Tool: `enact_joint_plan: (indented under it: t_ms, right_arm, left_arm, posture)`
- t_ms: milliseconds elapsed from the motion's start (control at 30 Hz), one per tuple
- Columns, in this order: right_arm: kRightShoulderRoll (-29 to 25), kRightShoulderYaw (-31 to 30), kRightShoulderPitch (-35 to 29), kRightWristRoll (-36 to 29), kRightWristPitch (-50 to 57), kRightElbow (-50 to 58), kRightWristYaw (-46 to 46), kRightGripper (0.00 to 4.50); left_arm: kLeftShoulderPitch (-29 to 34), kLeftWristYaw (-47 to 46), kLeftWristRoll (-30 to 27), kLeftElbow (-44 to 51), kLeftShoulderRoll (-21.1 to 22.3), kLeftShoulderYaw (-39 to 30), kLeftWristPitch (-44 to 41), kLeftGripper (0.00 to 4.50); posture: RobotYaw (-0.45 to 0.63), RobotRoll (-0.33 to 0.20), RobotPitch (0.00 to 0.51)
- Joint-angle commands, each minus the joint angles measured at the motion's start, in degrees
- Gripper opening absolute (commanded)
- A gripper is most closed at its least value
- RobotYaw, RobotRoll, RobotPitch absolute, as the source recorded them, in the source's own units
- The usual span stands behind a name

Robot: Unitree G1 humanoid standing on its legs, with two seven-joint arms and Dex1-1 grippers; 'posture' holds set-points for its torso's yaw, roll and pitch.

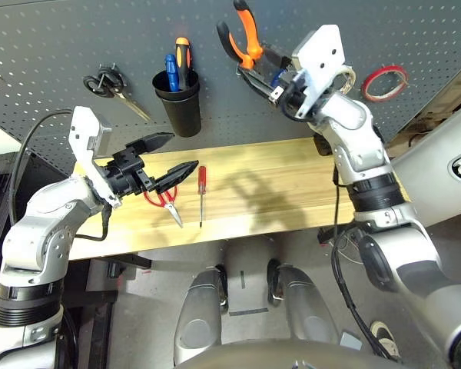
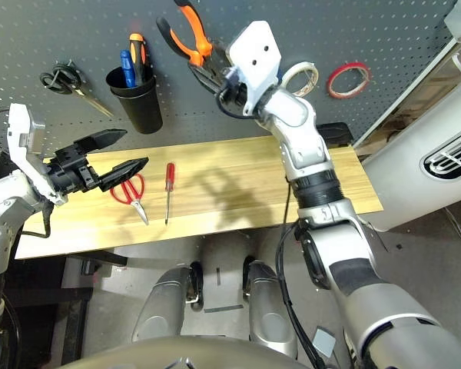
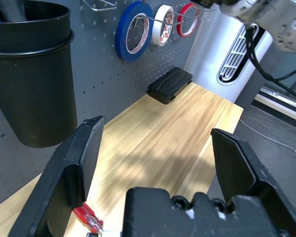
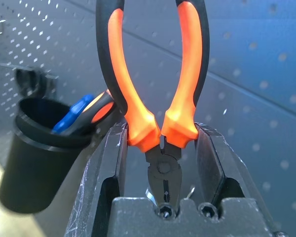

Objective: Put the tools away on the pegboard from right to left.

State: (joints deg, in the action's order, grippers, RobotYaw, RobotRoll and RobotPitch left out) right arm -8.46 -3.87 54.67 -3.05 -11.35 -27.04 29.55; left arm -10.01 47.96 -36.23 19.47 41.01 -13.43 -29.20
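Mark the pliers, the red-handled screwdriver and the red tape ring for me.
pliers (image 4: pixel 138 123), right wrist view, on an orange handle.
red-handled screwdriver (image 1: pixel 202 176), left eye view, on the handle.
red tape ring (image 1: pixel 399 74), left eye view, on the ring's band.

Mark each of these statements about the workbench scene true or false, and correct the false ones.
1. The right gripper holds the orange-and-black pliers up at the pegboard. True.
2. The red-handled scissors hang on a pegboard hook. False: they lie on the wooden table.
3. The left gripper is open and holds nothing. True.
4. The red-handled screwdriver stands in the black cup. False: it lies on the table, beside the red-handled scissors.
5. The red tape ring is on the pegboard. True.
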Motion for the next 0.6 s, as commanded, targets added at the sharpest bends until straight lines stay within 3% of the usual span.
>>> enact_joint_plan:
  t_ms: [33,600]
  right_arm:
    - [0.91,-0.36,2.15,1.90,-5.21,-4.90,-2.28,2.11]
    - [2.06,-1.13,8.13,7.93,-15.91,-20.93,-8.31,2.11]
  left_arm:
    - [0.68,0.48,-0.31,1.16,0.55,0.42,-0.66,4.50]
    - [1.46,0.11,-0.61,2.78,-0.03,0.69,-1.55,4.50]
  posture:
    - [0.05,0.000,0.116]
    - [0.07,0.000,0.137]
